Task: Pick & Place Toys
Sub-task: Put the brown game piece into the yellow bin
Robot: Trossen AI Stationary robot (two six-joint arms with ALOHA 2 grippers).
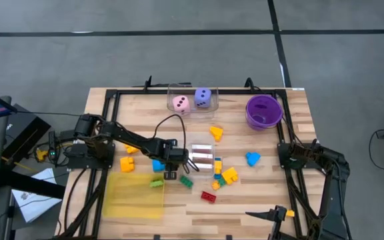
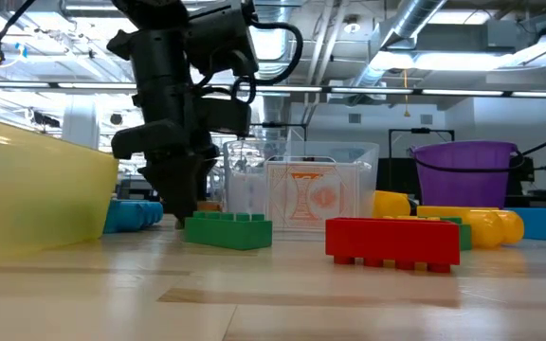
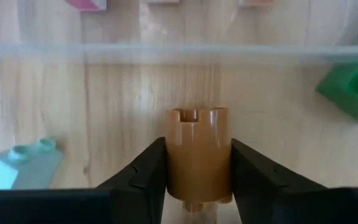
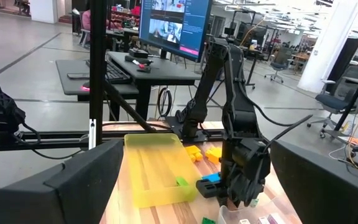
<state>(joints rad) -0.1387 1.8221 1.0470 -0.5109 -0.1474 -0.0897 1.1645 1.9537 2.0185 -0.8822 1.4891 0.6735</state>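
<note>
My left gripper (image 1: 171,172) points down at the table's middle, just right of the yellow translucent tray (image 1: 135,193), and is shut on a small brown round brick (image 3: 197,158). In the low view it (image 2: 180,216) stands low over the wood beside a green brick (image 2: 227,230). Other toys lie loose: a red brick (image 1: 209,196), a blue brick (image 1: 157,165), yellow bricks (image 1: 229,175), an orange piece (image 1: 127,163). Pink (image 1: 181,104) and purple (image 1: 203,98) dice sit in a clear box at the far edge. My right gripper (image 4: 197,186) waits open at the near right. My left gripper pinches the brown round brick by its curved sides (image 3: 169,165) between its two fingers (image 3: 143,177). The fingers come from above, pointing down. Whether the brick rests on the table or hangs just above it I cannot tell.
A clear box of cards (image 1: 201,157) stands just right of my left gripper. A purple bowl (image 1: 263,111) is at the far right. A yellow shape (image 1: 216,132) and a blue shape (image 1: 253,159) lie between them. A black frame rims the table.
</note>
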